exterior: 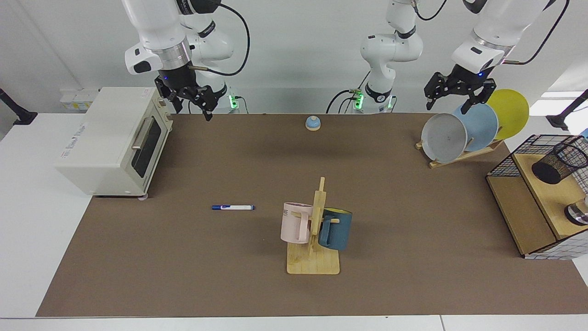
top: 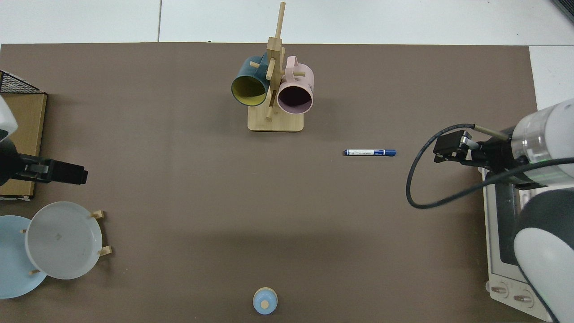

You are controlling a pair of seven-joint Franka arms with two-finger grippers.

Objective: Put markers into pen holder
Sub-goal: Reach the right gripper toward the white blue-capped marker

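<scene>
Facing view: the marker (exterior: 233,207) lies flat on the brown mat, left of centre. The right gripper (exterior: 191,102), fingers spread and empty, hangs at upper left beside the toaster oven (exterior: 112,140). The left gripper (exterior: 452,98) (also spread, waiting) hovers over the plates (exterior: 445,136). The pen holder (exterior: 558,163) lies tilted at far right.

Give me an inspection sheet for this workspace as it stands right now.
Surface: brown mat over a white table.
Job's things: marker lies flat on the mat, untouched; pen holder tilted on the wooden shelf.
Clutter: mug rack with pink and blue mugs; toaster oven; plate rack; bell; wire basket.
Grippers: right gripper beside the oven, jaws open; left gripper waits above the plates, jaws open.
Cables: black cable loops from the right arm.
Surroundings: white wall.
</scene>
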